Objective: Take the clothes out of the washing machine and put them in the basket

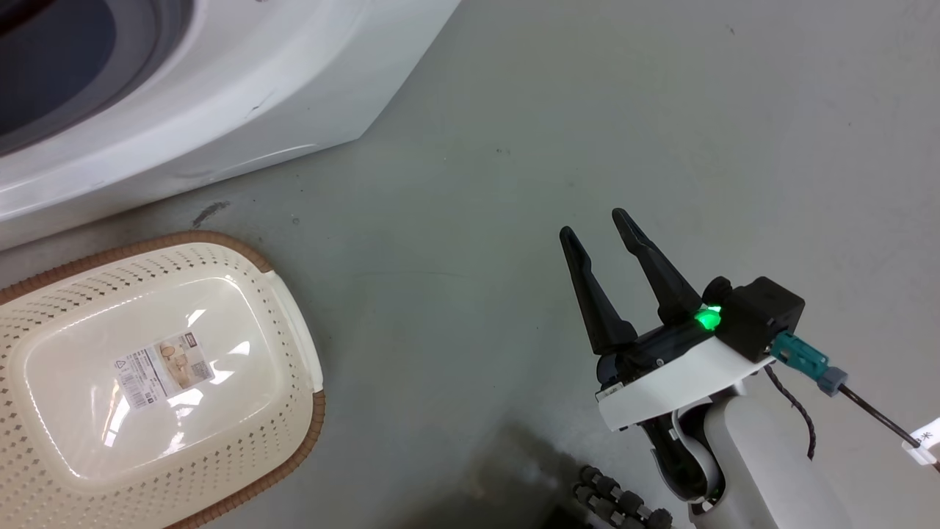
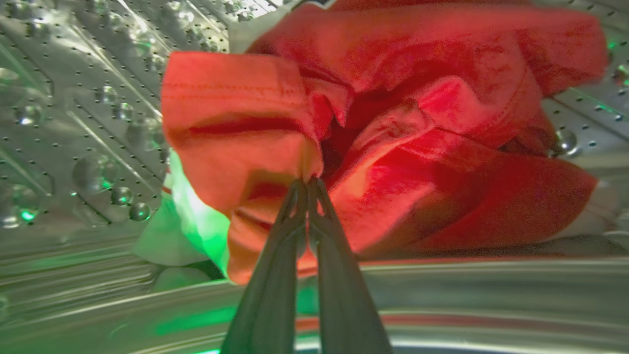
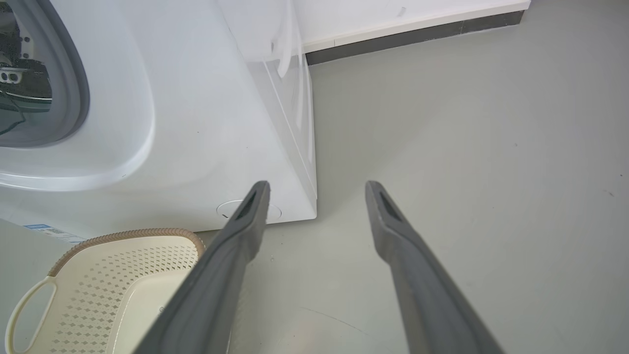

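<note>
A smooth grey-green floor [image 1: 587, 110] runs in front of one large white front-loading washing machine [image 1: 257, 88]. One small oval cream plastic basket [image 1: 242, 279], with perforated sides and a brown woven-look rim, is set near the cabinet and apart from it. Nothing but a printed label [image 1: 163, 367] is seen inside the basket.

The bright red soft fabric clothes [image 2: 417, 123] are located inside the perforated steel drum [image 2: 73, 123], bunched on its lower wall. A pale fabric area [image 2: 191, 216], tinted green by an indicator light, is seen at the lower left edge of the bunch. Whether it is a stripe or a separate item cannot be told. The garments cannot be counted, as only one crumpled red mass is presented.

The left gripper [image 2: 306, 182] is closed, with a fold of the red cloth pinched between its fingertips. The right gripper [image 1: 593, 225] is held over bare floor, well apart from the basket. Its two fingers are spread wide and nothing is held between them.

The clothes are judged light, limp and not fragile. No shape is expected to be kept on lifting, so trailing ends are to be anticipated and snagging at the porthole is possible. A thick fold or seam is preferred as the grip point, since a single thin layer is likely to slip.
</note>
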You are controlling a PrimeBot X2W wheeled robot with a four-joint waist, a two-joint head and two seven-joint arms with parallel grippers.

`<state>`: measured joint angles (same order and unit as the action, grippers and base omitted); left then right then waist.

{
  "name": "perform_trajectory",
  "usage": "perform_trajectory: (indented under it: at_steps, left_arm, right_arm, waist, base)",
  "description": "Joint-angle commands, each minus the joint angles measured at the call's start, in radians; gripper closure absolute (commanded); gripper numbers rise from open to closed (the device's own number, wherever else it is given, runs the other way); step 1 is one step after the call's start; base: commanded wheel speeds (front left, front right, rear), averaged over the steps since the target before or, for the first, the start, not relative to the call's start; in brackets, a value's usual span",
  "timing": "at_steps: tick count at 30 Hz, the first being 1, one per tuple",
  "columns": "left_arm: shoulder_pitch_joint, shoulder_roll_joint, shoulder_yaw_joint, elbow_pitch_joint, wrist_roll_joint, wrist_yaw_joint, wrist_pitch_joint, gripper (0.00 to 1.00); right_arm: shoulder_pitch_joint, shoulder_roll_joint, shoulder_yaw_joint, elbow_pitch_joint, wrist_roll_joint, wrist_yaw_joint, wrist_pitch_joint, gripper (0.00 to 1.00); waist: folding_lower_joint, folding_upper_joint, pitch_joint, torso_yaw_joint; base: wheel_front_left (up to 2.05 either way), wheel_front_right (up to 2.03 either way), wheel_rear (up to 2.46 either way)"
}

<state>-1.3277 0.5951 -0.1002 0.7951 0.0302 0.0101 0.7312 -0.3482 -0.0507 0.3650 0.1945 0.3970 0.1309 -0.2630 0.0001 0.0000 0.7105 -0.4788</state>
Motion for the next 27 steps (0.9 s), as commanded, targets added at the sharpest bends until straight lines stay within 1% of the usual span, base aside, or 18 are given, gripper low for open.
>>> perform_trajectory:
  at_steps: [1,3,6,8,11,15,19,24,27]
  left_arm:
    - [0.022,0.012,0.005,-0.024,-0.005,0.007,0.001,1.0]
    - [0.046,0.02,0.012,-0.063,-0.014,0.009,-0.021,1.0]
    - [0.084,0.026,0.024,-0.101,-0.031,0.012,-0.095,1.0]
    - [0.108,0.029,0.031,-0.107,-0.047,0.008,-0.171,1.0]
    - [0.148,0.013,0.032,-0.084,-0.063,0.003,-0.312,1.0]
    - [0.19,-0.02,0.04,-0.011,-0.096,-0.005,-0.502,1.0]
    - [0.241,-0.076,0.049,0.079,-0.136,-0.015,-0.665,1.0]
    - [0.315,-0.139,0.047,0.181,-0.17,-0.036,-0.821,1.0]
    - [0.364,-0.176,0.044,0.228,-0.185,-0.045,-0.895,1.0]
  right_arm:
    - [-0.016,0.001,0.001,0.003,0.007,0.0,-0.002,0.0]
    - [-0.018,0.001,0.003,0.008,0.01,0.0,-0.002,0.0]
    - [-0.018,0.001,-0.003,0.015,0.01,0.0,-0.002,0.0]
    - [-0.018,0.001,-0.01,0.023,0.0,0.0,-0.002,0.0]
    - [-0.006,0.001,-0.029,0.032,-0.016,0.0,-0.002,0.0]
    - [0.023,0.001,-0.059,0.048,-0.052,0.0,-0.002,0.0]
    - [0.057,0.0,-0.096,0.063,-0.089,0.0,-0.002,0.0]
    - [0.115,0.0,-0.135,0.079,-0.128,0.0,-0.002,0.0]
    - [0.153,0.0,-0.157,0.088,-0.153,0.0,-0.002,0.0]
  waist:
    - [-0.0001,0.0,-0.004,0.0]
    - [-0.0001,0.0,-0.012,0.0]
    - [-0.0001,0.0,-0.034,0.003]
    - [-0.0001,0.0,-0.058,0.009]
    - [-0.0001,0.0,-0.107,0.027]
    - [-0.0001,0.0,-0.187,0.06]
    - [-0.0001,0.0,-0.287,0.101]
    - [-0.0001,0.0,-0.413,0.151]
    - [-0.0001,0.0,-0.485,0.179]
  base:
    - [0.0,0.0,0.0]
    - [0.0,0.0,0.0]
    - [0.0,0.0,0.0]
    - [0.0,0.0,0.0]
    - [0.0,0.0,0.0]
    - [0.0,0.0,0.0]
    - [0.0,0.0,0.0]
    - [0.0,0.0,0.0]
    - [0.0,0.0,0.0]
